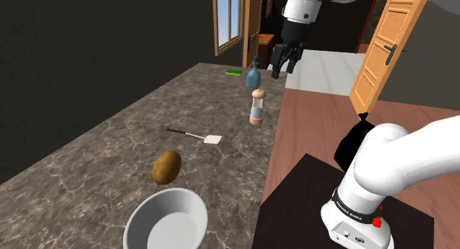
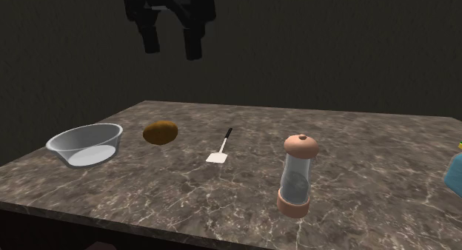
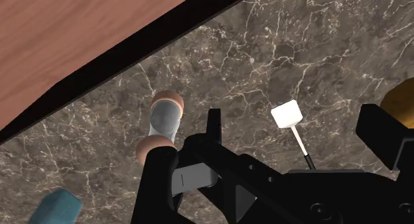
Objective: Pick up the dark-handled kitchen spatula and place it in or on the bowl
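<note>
Noting spatula [image 1: 195,135] flat in middle of desk [image 1: 110,137], well off every edge, apart from bowl [image 1: 166,225]. Likely light, stiff, low-lying: pinch thin dark handle crosswise, mid-length. Noting gripper [image 2: 172,50] high above, released, empty.

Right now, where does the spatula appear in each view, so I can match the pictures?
Shoulder view: spatula at centre, between potato and grinder.
Second exterior view: spatula at centre, right of the potato, left of the grinder.
Wrist view: spatula between grinder and potato.
Shared landmark: the grinder.
</note>
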`<state>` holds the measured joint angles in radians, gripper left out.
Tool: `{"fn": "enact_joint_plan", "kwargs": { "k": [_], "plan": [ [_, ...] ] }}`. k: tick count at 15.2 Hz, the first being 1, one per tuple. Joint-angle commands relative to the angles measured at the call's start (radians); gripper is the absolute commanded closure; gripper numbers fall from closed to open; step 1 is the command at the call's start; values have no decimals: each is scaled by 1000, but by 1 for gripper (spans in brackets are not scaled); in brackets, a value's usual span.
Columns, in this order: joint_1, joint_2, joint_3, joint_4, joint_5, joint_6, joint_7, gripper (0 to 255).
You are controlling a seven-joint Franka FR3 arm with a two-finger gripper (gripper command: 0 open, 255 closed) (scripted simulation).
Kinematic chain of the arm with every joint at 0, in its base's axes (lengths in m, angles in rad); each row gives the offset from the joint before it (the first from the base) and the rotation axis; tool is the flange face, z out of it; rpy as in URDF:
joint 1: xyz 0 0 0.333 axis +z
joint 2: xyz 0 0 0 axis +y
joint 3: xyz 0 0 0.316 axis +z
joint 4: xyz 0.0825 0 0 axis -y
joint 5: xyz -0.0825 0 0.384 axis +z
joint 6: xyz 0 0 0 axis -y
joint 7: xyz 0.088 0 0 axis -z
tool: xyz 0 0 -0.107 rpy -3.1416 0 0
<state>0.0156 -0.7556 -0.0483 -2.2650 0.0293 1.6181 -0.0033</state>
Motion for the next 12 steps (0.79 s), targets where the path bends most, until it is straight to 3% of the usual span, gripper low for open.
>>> {"fn": "enact_joint_plan", "kwargs": {
  "k": [1,12],
  "plan": [
    [0,0,0,0,0,0,0,0],
    [59,327,27,17,12,297,-71,0]
  ]
}}
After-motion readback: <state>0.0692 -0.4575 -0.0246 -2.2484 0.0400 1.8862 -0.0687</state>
